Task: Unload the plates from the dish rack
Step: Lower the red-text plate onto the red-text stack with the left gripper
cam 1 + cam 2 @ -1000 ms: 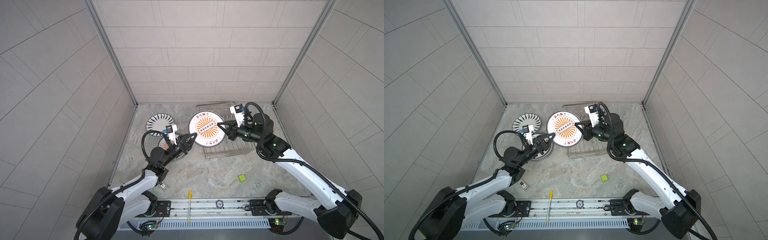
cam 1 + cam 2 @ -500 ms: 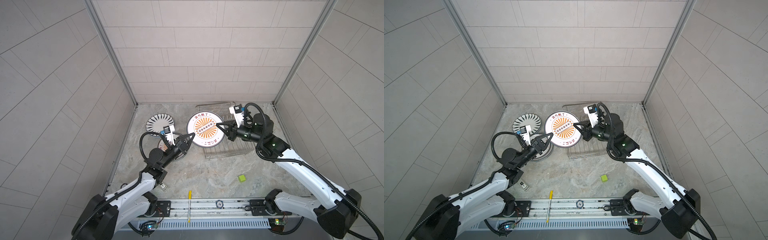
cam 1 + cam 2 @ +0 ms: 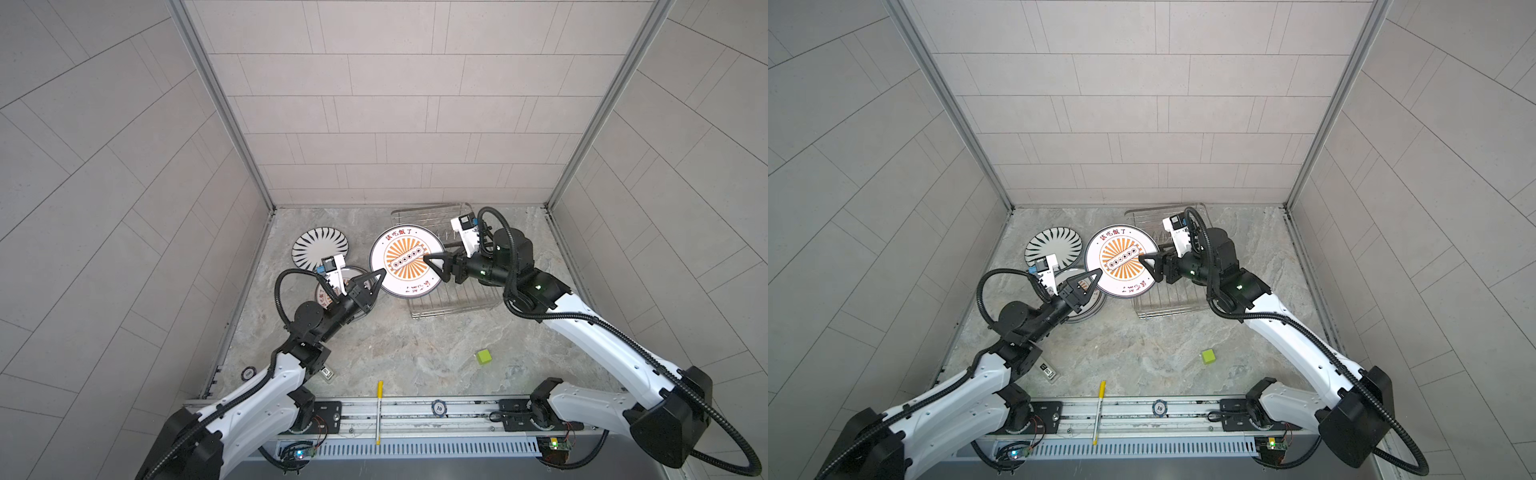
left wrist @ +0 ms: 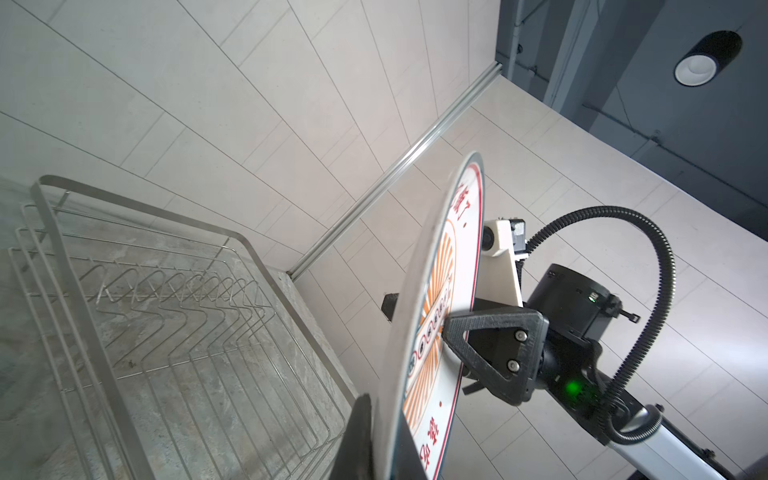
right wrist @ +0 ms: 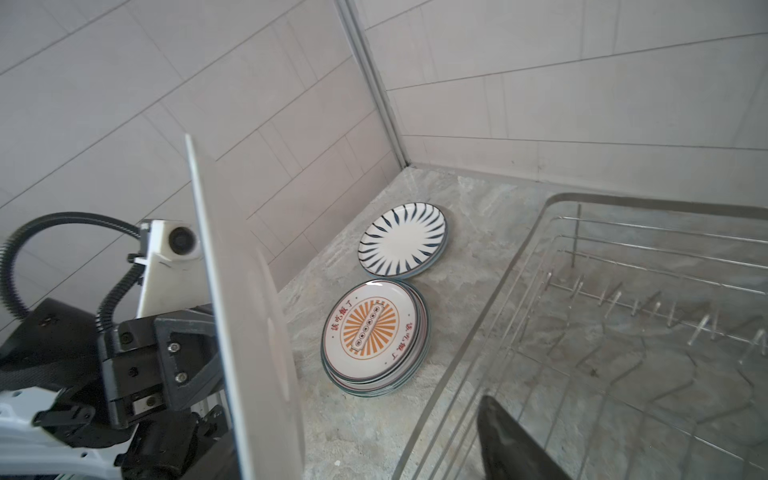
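Note:
A white plate with an orange sunburst centre hangs tilted above the left end of the dish rack. My left gripper is shut on its left rim; in the left wrist view the plate is at a slant between the fingers. My right gripper is open around the right rim. In the right wrist view one finger stands well off the plate's back. No plates stand in the rack.
A dark-striped plate and a stack of sunburst plates lie flat left of the rack. A green cube, a yellow pen and a "10" chip lie near the front. Tiled walls close in three sides.
The left gripper has shut on the plate's left rim. The right gripper has opened off the right rim. The plate has shifted slightly left.

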Motion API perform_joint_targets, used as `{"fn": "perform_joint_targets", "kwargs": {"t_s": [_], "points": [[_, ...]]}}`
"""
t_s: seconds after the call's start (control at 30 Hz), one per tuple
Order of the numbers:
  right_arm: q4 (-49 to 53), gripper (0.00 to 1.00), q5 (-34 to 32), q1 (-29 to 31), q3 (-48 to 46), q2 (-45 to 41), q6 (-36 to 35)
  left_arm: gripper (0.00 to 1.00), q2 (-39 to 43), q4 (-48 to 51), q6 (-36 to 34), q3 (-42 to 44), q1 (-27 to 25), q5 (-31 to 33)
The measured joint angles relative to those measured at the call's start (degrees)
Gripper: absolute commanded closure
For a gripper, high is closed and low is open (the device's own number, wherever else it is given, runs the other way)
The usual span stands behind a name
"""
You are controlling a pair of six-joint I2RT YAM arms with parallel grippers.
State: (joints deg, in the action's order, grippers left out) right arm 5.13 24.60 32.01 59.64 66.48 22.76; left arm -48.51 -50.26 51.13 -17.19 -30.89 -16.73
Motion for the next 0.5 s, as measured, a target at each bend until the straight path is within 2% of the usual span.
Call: {"fn": "perform_joint_targets", "kwargs": {"t_s": [0.1,0.27,0.5], "points": [[3.3,0.01,-8.3,2.8,0.4,0.2,-1.6,1.00,4.1,5.2,0.1,0.8,0.0,5.9],[7.0,0.01,-18.6,7.5,3.3,2.8,-3.5,1.00,10.7,15.1,0.6,1.7,0.0,15.1],[9.4,0.01,-24.5,12.0,8.0,8.3,-7.0,1.00,17.5,26.8,7.8,3.8,1.7,25.5]]}}
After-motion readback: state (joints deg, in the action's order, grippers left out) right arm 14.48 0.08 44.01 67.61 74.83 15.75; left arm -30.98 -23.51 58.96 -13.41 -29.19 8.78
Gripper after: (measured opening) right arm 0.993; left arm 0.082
